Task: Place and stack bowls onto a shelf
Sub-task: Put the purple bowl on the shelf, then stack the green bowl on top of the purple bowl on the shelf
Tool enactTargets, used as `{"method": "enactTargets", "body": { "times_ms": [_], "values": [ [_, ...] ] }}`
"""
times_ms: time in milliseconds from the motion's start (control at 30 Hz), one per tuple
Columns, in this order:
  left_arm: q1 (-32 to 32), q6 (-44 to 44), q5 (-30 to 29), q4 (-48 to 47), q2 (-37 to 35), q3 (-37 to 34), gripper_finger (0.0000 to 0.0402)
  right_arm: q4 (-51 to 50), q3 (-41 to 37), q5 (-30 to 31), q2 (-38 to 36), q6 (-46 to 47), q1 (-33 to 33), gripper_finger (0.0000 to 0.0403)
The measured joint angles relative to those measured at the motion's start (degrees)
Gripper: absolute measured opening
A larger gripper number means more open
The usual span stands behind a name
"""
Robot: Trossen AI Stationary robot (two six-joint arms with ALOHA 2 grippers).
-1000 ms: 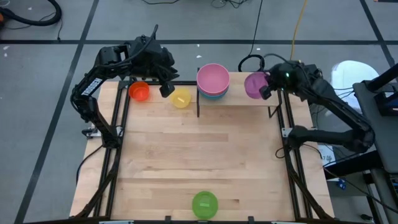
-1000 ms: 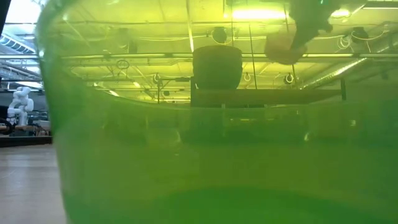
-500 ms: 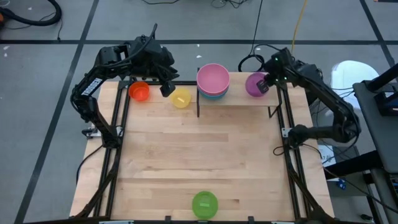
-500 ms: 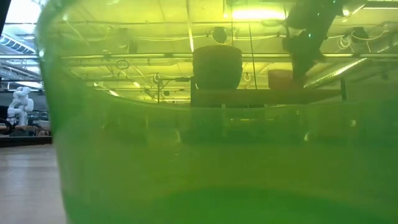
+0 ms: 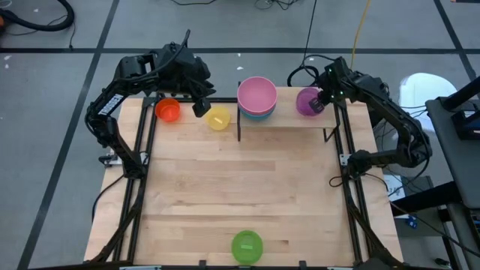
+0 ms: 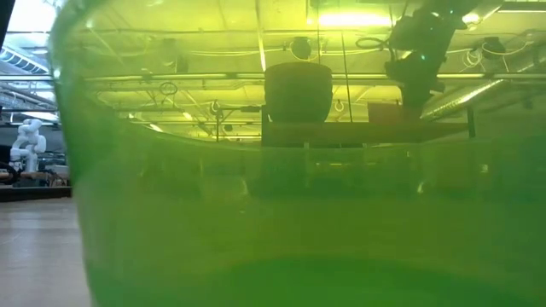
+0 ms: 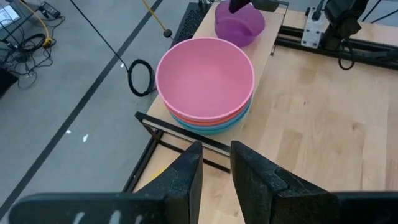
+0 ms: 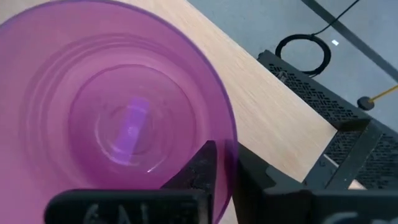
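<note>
The shelf (image 5: 289, 116) stands at the table's far edge. On its left part sits a stack of bowls with the pink bowl (image 5: 257, 94) on top. The purple bowl (image 5: 306, 101) stands upright on its right part, with my right gripper (image 5: 321, 101) shut on its rim. My left gripper (image 5: 201, 106) hovers open above the table's far left. It holds nothing and is next to the yellow bowl (image 5: 218, 118) and the orange bowl (image 5: 168, 110), which rest on the table. The green bowl (image 5: 247, 246) sits at the near edge and fills the low view (image 6: 256, 213). My right gripper has the purple bowl's rim (image 8: 229, 146) between its two fingers. One finger (image 8: 200, 167) is inside the bowl and the other is outside, on the bowl's right side. The fingers slant down from the table's right. The bowl stands level with its base on the shelf.
Black frame rails (image 5: 141, 150) run along both sides of the table. The shelf's thin black supports (image 5: 239, 124) reach down to the tabletop. The bare wooden tabletop (image 5: 240, 180) lies between the shelf and the green bowl. Cables (image 5: 300, 73) lie on the floor beyond the far edge.
My right gripper has come down with the purple bowl, tipping further downward. The bowl, which hung tilted above the shelf, now stands level on the shelf's right part.
</note>
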Motion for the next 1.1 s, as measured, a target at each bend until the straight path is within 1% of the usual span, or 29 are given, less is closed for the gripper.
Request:
{"method": "enactTargets", "body": {
  "times_ms": [233,333,433,567,633,700,867,967,1100],
  "values": [
    [-0.02,2.29,-0.02,-0.98,0.0,0.0,0.0088,0.06,-0.07,0.04,-1.25,-5.57,0.07,0.0081],
    [-0.02,2.31,-0.84,-1.99,0.0,0.0,0.0088,0.39,-0.09,0.03,-2.91,-6.41,0.07,0.0102],
    [-0.37,2.3,-1.22,-4.63,0.0,0.0,0.0088,1.68,-0.09,-0.61,-5.65,-6.72,0.55,0.0114],
    [-2.13,-1.32,-1.2,-11.13,0.16,-0.13,0.0088,4.36,-0.09,-7.21,-10.73,-6.12,2.1,0.0118],
    [-3.92,-4.38,-0.99,-10.04,0.22,-1.73,0.0088,5.72,-0.09,-11.09,-13.34,-6.01,3.23,0.0118],
    [-5.84,-5.17,0.47,-10.6,0.34,-2.8,0.0088,7.47,-0.09,-13.59,-15.75,-6.0,4.45,0.0118],
    [-11.64,-8.65,0.66,-10.33,0.0,-8.65,0.0088,10.09,-0.09,-17.11,-20.53,-6.09,7.55,0.0118],
    [-14.95,-13.73,0.68,-10.36,0.28,-13.32,0.0088,10.46,-0.09,-19.53,-22.75,-6.07,9.18,0.0118],
    [-19.47,-21.56,1.04,-10.43,0.13,-19.29,0.0088,10.81,-0.09,-20.2,-25.12,-4.87,11.41,0.0118]
  ]
}}
